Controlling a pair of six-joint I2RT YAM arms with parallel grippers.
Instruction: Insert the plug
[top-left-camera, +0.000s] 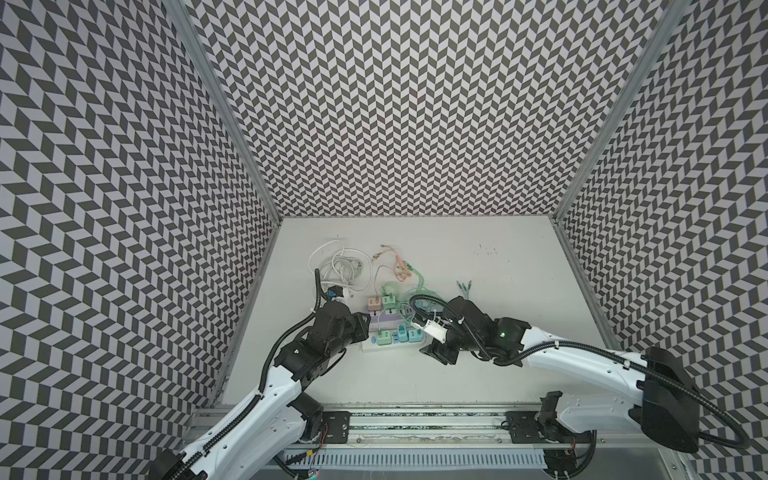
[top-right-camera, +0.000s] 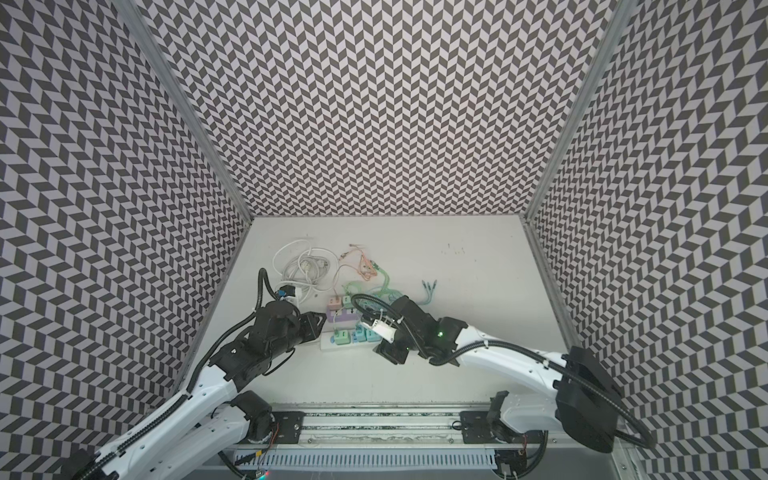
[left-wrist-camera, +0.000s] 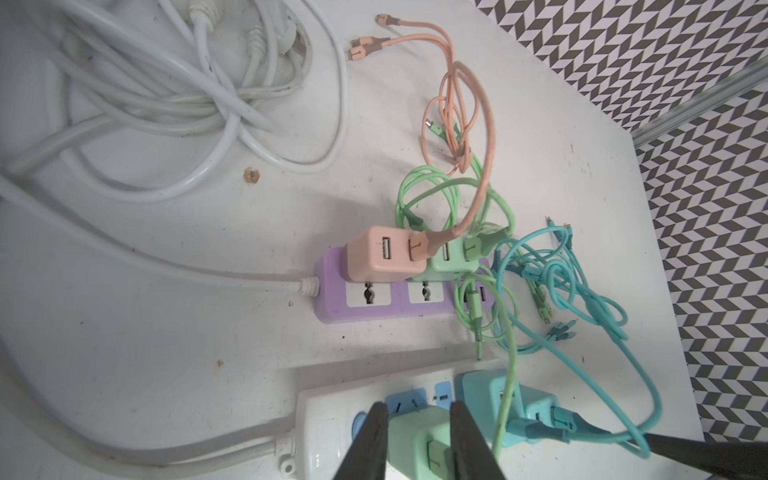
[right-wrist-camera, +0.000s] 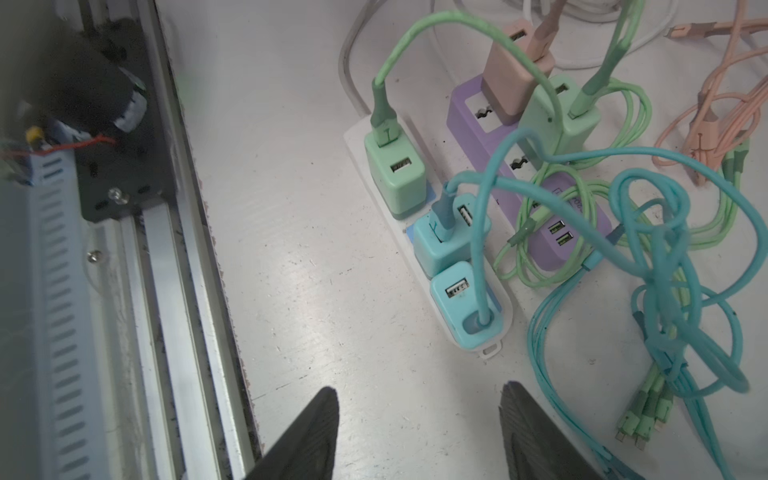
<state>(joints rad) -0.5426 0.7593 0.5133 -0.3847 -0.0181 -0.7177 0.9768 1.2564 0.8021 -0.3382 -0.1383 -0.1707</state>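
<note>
Mint-green plastic, the plug (left-wrist-camera: 415, 442) looks light, rigid, slick; it sits in the white power strip, clear of the left gripper's (left-wrist-camera: 419, 409) empty fingers (left-wrist-camera: 368, 440); the right gripper (right-wrist-camera: 419, 388) gapes empty.

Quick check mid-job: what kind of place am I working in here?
Probably a robot test cell in a lab, not a home: chevron-patterned walls box in a white tabletop, an aluminium mounting rail edges its front, and charger-filled power strips lie on it.
</note>
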